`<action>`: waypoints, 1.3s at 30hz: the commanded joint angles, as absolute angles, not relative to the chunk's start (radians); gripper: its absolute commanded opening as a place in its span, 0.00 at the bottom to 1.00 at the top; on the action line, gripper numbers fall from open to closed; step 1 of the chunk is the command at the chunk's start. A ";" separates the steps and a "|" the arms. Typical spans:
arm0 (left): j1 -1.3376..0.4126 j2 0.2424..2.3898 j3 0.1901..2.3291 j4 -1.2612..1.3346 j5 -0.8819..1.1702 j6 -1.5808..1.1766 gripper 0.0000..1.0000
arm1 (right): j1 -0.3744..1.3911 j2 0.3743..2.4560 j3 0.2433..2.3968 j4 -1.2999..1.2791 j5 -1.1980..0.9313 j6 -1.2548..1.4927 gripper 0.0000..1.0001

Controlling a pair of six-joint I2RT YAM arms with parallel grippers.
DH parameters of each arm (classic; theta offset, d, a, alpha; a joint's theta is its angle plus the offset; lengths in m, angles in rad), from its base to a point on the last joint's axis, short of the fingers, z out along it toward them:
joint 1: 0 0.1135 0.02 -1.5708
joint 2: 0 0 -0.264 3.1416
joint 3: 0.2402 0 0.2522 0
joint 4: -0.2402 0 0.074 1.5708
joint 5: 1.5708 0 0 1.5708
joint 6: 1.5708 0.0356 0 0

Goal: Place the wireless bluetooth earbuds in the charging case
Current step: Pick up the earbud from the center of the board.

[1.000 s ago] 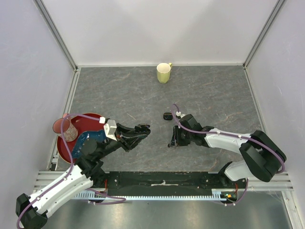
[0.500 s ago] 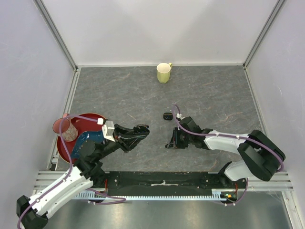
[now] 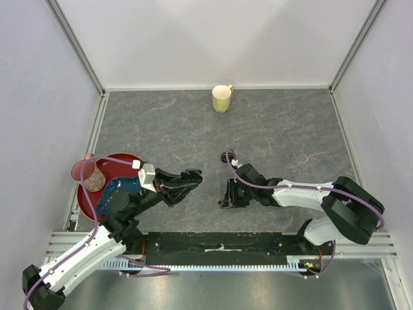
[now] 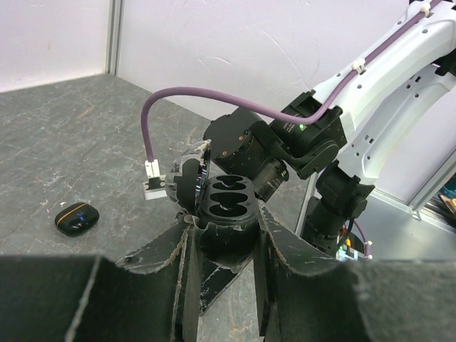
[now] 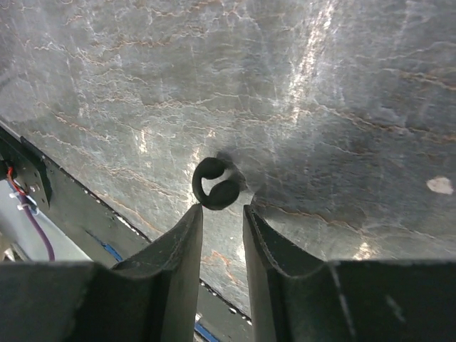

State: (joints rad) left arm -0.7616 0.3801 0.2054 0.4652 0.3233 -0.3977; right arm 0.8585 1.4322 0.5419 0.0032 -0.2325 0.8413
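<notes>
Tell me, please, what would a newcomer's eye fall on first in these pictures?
Most striking is the open charging case, clamped in the left gripper, its two sockets empty. Next comes one tiny black earbud lying on the grey table, just ahead of the right gripper, whose jaws stand slightly apart. A yellow mug stands alone at the far edge.

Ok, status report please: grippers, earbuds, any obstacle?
Left gripper shut on open, empty charging case. Right gripper open; one earbud on table just ahead of its jaws, not gripped. No obstacle seen between.
</notes>
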 commanded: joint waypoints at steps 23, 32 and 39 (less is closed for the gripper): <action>-0.765 0.348 0.199 0.471 0.279 -0.434 0.02 | 0.879 1.336 0.732 -0.239 -0.146 0.551 0.40; -0.765 0.265 0.195 0.425 0.169 -0.403 0.02 | 0.985 1.327 0.710 -0.147 -0.144 0.633 0.38; -0.764 0.173 0.187 0.361 0.130 -0.393 0.02 | 1.042 1.416 0.750 -0.126 -0.109 0.649 0.37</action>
State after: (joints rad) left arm -0.7616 0.2111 0.1928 0.3931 0.1799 -0.4053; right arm 1.0206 1.3705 0.7025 -0.1719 -0.1371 0.6292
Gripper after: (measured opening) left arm 0.361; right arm 0.372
